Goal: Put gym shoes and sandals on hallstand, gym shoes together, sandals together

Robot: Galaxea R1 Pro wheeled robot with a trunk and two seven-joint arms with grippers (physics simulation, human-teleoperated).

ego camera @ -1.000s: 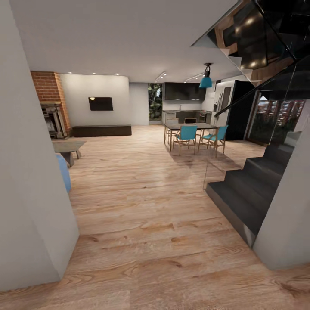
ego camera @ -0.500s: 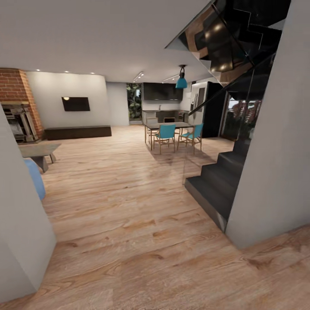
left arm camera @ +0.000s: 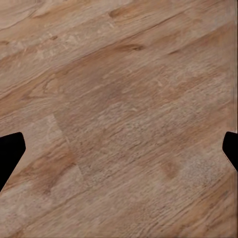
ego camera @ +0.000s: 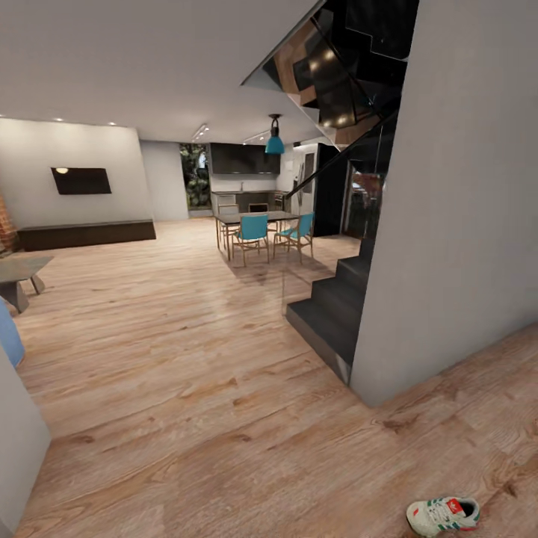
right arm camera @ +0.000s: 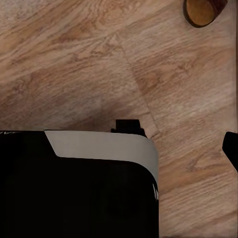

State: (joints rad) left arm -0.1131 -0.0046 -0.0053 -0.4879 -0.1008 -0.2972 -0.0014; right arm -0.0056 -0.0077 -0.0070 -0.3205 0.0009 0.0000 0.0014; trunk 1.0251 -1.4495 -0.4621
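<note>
Now, shoe: one gym shoe [ego camera: 443, 515] is lying on the corridor floor [ego camera: 224, 359], near the robot and off to the right, at the low edge of the head view.
Other thing: a brown rounded thing [right arm camera: 202, 11], maybe a sandal, is peeking in at the edge of the right wrist view; I cannot tell for sure.
How it will handle: the shoe is looking light and soft on top, with a stiffer sole. It should not break or slip much.
Where to hold: squeezing across the sides at the middle, or pinching the heel rim, is looking best.
Shoe and jaws: the shoe is sitting well apart from both jaws.
Left jaws: the dark tips [left arm camera: 11, 153] are sitting wide apart over bare floor, holding nothing.
Right jaws: the robot's own dark body [right arm camera: 74, 188] is hiding most of them, but the tip in sight shows they are standing wide apart.
Rack: I am not spotting it yet.
</note>
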